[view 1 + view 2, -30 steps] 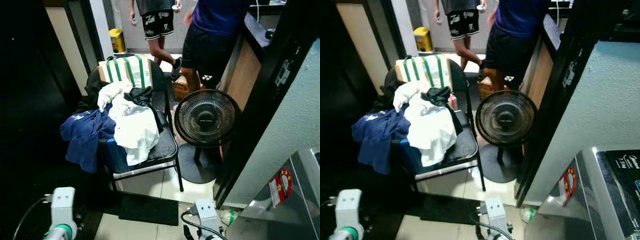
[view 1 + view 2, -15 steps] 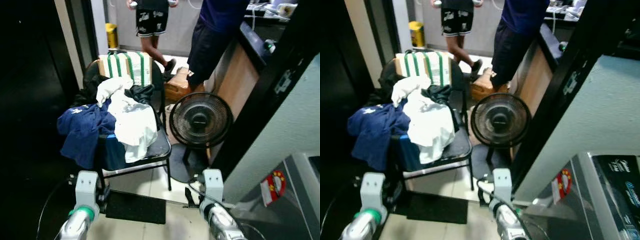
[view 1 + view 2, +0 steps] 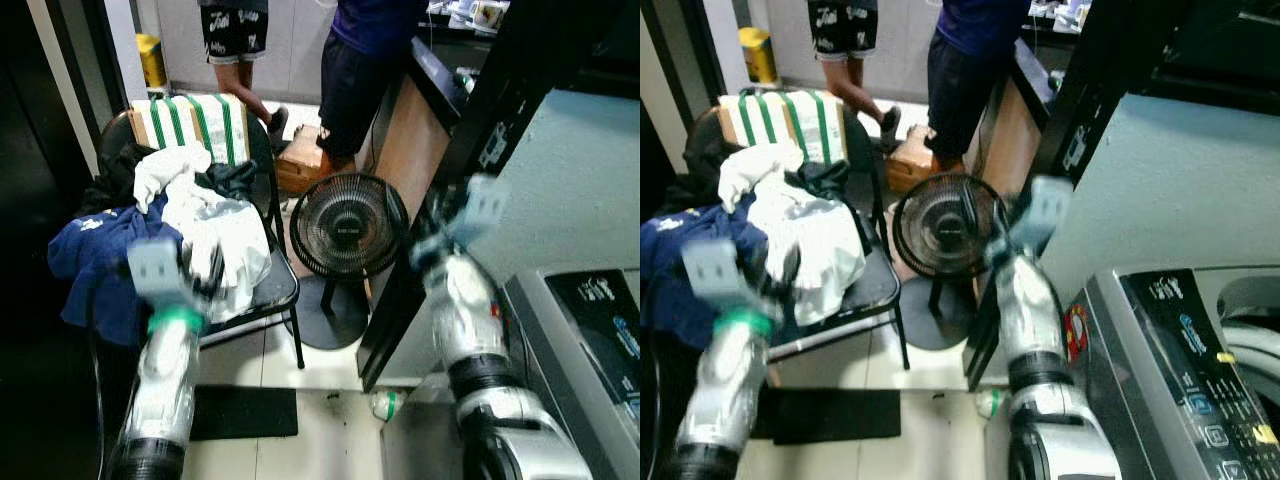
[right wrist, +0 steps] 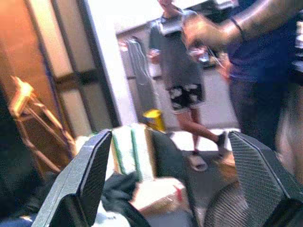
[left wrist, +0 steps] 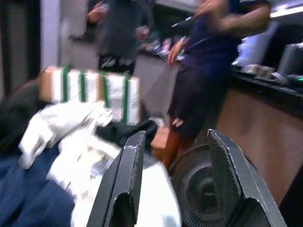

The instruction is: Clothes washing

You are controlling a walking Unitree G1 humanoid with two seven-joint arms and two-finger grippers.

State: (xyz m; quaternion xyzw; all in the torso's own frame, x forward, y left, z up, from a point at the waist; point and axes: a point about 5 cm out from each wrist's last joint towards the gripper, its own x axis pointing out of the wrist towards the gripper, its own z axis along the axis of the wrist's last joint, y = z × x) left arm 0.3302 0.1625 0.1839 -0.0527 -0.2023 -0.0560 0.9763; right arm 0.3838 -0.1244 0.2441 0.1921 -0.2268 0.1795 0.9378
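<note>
Heap of white and navy crumpled clothes (image 3: 190,235) lies on black metal chair (image 3: 280,290); left hand (image 5: 173,179) and right hand (image 4: 170,175), both released and empty, should descend squarely onto the topmost white garment.

Head downward; wrists toward chair (image 3: 262,290)

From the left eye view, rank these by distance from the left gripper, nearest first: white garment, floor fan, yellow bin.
1. white garment: on the chair, right beside the left gripper.
2. floor fan: on the floor to the chair's right.
3. yellow bin: far back, beyond the chair.
</note>
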